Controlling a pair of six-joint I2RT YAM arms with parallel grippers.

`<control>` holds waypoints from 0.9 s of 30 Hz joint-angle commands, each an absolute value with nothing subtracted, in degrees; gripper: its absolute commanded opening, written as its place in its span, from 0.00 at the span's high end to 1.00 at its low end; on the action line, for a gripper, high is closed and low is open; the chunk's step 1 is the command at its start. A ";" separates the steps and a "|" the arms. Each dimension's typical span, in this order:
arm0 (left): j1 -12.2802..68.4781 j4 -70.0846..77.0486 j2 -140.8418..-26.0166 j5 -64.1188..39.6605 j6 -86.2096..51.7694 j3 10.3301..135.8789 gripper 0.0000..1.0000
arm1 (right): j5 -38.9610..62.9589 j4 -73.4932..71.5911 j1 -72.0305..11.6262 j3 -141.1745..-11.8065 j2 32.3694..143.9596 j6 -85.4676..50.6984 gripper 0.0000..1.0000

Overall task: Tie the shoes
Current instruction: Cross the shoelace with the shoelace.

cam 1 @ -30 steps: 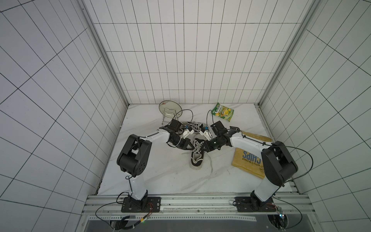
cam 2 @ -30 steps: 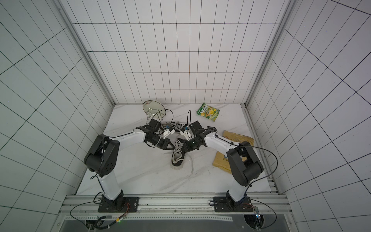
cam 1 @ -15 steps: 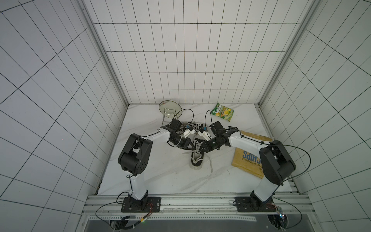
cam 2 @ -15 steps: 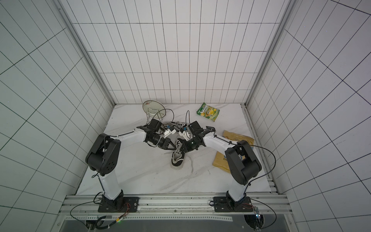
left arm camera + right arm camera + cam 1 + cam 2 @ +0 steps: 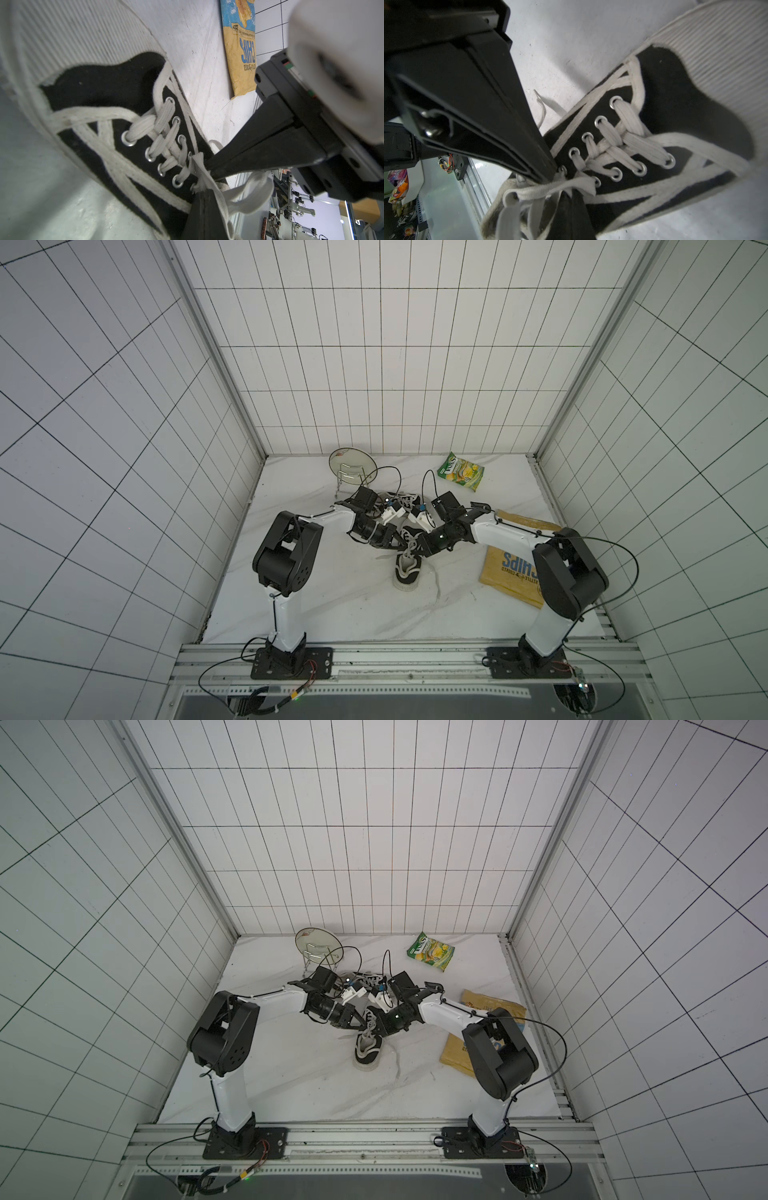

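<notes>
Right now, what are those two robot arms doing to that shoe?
They are working on tying a black sneaker that sits on the white table. The left gripper and the right gripper meet at the top of its white laces. Both are pinched shut, and each seems to hold a bit of lace. No tidy bow shows yet, and a loose lace end lies on the table.

The shoe (image 5: 406,573) lies left of chip bag (image 5: 505,572), before plate (image 5: 353,463).
</notes>
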State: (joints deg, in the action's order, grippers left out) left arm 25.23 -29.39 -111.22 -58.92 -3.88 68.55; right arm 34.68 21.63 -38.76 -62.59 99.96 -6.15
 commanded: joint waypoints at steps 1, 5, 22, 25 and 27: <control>24.96 -28.06 -113.02 -62.14 -4.21 70.35 1.00 | 35.33 20.18 -39.42 -64.35 101.22 -5.49 1.00; 24.88 -27.42 -113.36 -63.04 -4.99 70.36 1.00 | 35.33 19.91 -39.43 -64.29 101.53 -5.45 1.00; 19.93 -23.71 -107.69 -57.50 -12.03 63.91 0.90 | 34.27 19.09 -39.41 -63.52 101.23 -5.87 1.00; 20.50 -26.24 -109.25 -56.97 -10.93 65.42 0.98 | 34.23 19.12 -39.42 -63.47 101.25 -5.89 1.00; 20.98 -28.21 -110.15 -56.45 -10.10 66.62 1.00 | 34.10 19.11 -39.42 -63.50 101.15 -5.89 1.00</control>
